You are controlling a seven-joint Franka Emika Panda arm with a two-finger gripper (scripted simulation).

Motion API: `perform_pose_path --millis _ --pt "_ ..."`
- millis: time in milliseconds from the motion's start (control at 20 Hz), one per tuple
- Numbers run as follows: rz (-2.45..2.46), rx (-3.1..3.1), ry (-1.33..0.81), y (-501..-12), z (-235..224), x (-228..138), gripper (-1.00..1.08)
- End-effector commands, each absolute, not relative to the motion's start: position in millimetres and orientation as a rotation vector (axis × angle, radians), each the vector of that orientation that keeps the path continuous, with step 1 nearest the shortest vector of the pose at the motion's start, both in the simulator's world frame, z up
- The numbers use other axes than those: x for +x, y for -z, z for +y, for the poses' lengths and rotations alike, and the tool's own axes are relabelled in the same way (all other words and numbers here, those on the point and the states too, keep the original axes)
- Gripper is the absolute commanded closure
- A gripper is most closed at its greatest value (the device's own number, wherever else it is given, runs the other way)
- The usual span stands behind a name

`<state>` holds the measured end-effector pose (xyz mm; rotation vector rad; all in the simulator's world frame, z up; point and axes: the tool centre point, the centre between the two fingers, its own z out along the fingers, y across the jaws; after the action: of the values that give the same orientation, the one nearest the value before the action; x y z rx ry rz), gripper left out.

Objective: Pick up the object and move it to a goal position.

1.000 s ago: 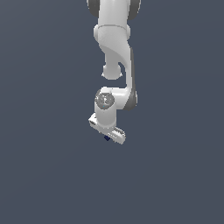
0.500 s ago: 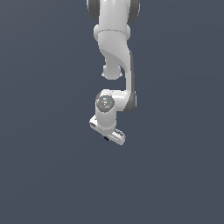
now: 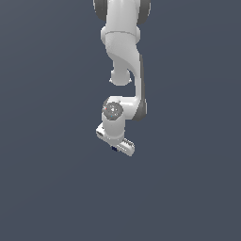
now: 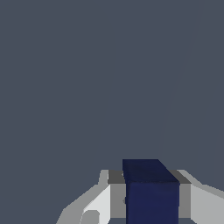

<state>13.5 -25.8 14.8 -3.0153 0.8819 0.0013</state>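
The dark navy block (image 4: 152, 192) sits directly between the fingers of the white hand (image 4: 151, 197), clamped on both flanks, so it travels wherever the hand goes. In the exterior view the block (image 3: 114, 149) peeks out beneath the hand (image 3: 116, 143). Since a second ago, the hand has drifted slightly lower.

The exterior view stands off and faces the arm (image 3: 123, 70) head-on, taking it in from where the top edge cuts it off down to the pincer (image 3: 115, 147) against plain grey. The wrist view looks out close along the pincer (image 4: 151, 192). Both views share the pincer and the navy block (image 3: 114, 149) (image 4: 151, 190) in it.
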Motion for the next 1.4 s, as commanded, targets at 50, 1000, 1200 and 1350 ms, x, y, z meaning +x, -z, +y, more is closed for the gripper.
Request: perform_pose_path --millis 50,1000,1200,1350 --pt "0.882 -3.015 0.0 -21 -29 11 1.08" --pt "0.883 -3.012 -0.002 -152 -103 -42 1.08" --pt "0.883 -3.012 -0.002 -191 -125 -57 1.08" --pt "0.884 -3.012 -0.002 -217 -140 -67 1.08"
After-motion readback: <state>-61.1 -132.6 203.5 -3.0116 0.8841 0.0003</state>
